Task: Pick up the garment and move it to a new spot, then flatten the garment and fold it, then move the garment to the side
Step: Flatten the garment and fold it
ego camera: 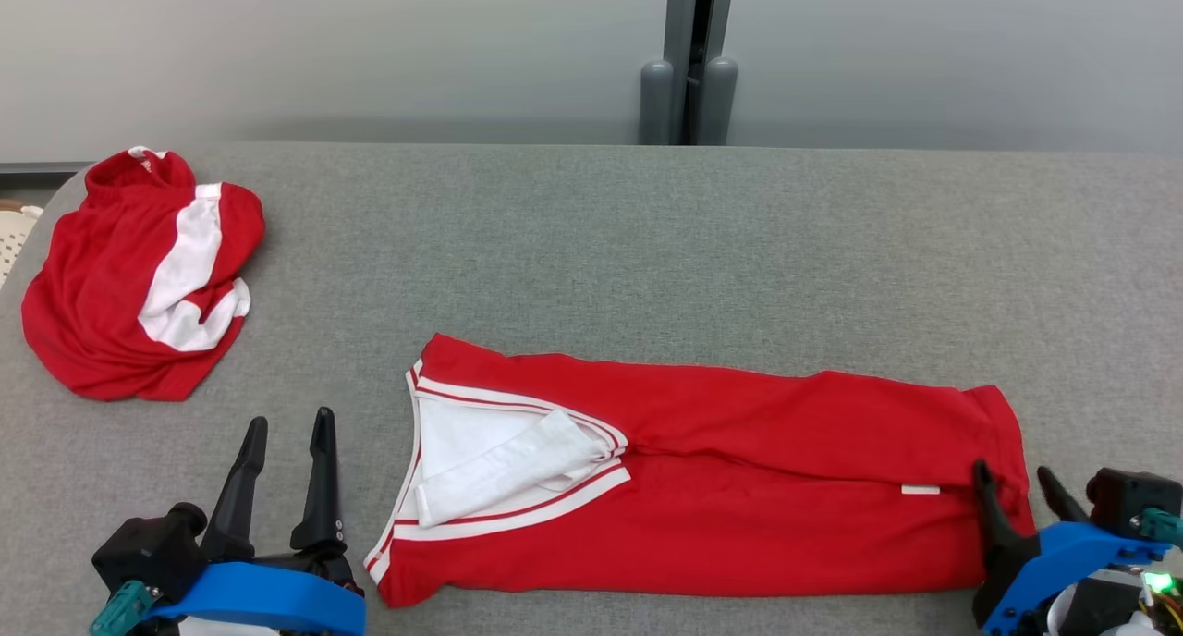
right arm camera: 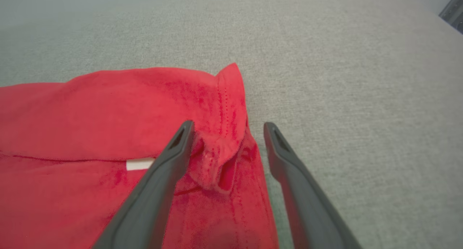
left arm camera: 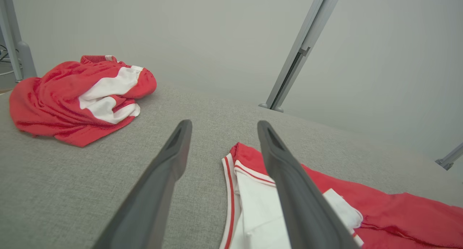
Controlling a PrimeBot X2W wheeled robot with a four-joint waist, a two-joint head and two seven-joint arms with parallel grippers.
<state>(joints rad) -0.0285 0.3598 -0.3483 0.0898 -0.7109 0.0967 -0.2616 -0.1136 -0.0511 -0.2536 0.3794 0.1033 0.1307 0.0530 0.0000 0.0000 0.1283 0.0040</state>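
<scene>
A red garment (ego camera: 721, 470) with white-and-red trim lies folded lengthwise along the near side of the grey table, neckline to the left, hem to the right. My left gripper (ego camera: 290, 421) stands open over bare table just left of the neckline; in the left wrist view the collar (left arm camera: 253, 191) lies behind its right finger (left arm camera: 289, 176). My right gripper (ego camera: 1012, 472) is open at the hem end. In the right wrist view its fingers straddle the bunched hem corner (right arm camera: 220, 151), one finger (right arm camera: 170, 162) over red cloth, the other over bare table.
A second red-and-white garment (ego camera: 139, 275) lies crumpled at the table's far left corner, also in the left wrist view (left arm camera: 79, 97). A grey post (ego camera: 689, 63) stands behind the table's back edge. The grey table (ego camera: 647, 248) stretches wide beyond the folded garment.
</scene>
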